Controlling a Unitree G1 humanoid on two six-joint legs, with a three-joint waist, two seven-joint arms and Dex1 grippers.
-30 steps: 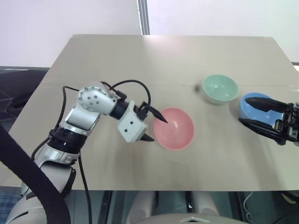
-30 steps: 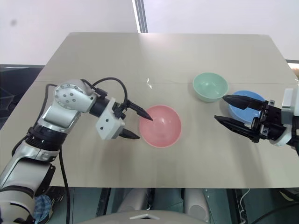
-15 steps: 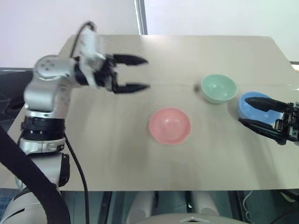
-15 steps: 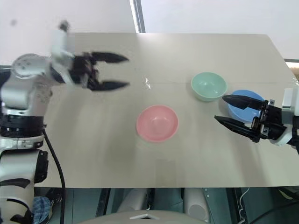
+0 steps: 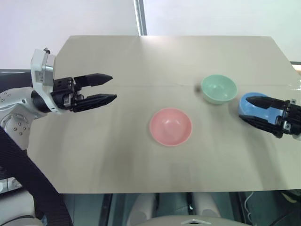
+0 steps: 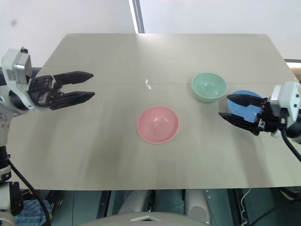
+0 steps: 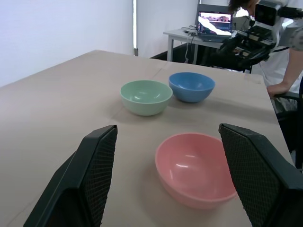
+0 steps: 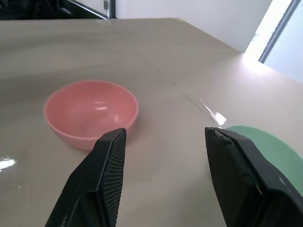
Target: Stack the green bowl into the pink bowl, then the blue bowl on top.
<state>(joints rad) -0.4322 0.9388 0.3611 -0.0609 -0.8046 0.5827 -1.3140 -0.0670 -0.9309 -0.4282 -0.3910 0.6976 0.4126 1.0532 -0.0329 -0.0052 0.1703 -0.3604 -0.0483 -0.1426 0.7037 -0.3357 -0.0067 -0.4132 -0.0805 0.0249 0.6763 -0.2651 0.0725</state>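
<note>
Left eye view: all three bowls sit apart and unstacked, pink bowl (image 5: 170,126) mid-table, green bowl (image 5: 218,89) far right beside blue bowl (image 5: 251,104), where the right gripper (image 5: 252,109) hovers jaws spread, left gripper (image 5: 107,87) wide open, empty

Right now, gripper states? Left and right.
Left gripper: open, empty, above the table.
Right gripper: open, holding nothing, fingers by the blue bowl.
</note>
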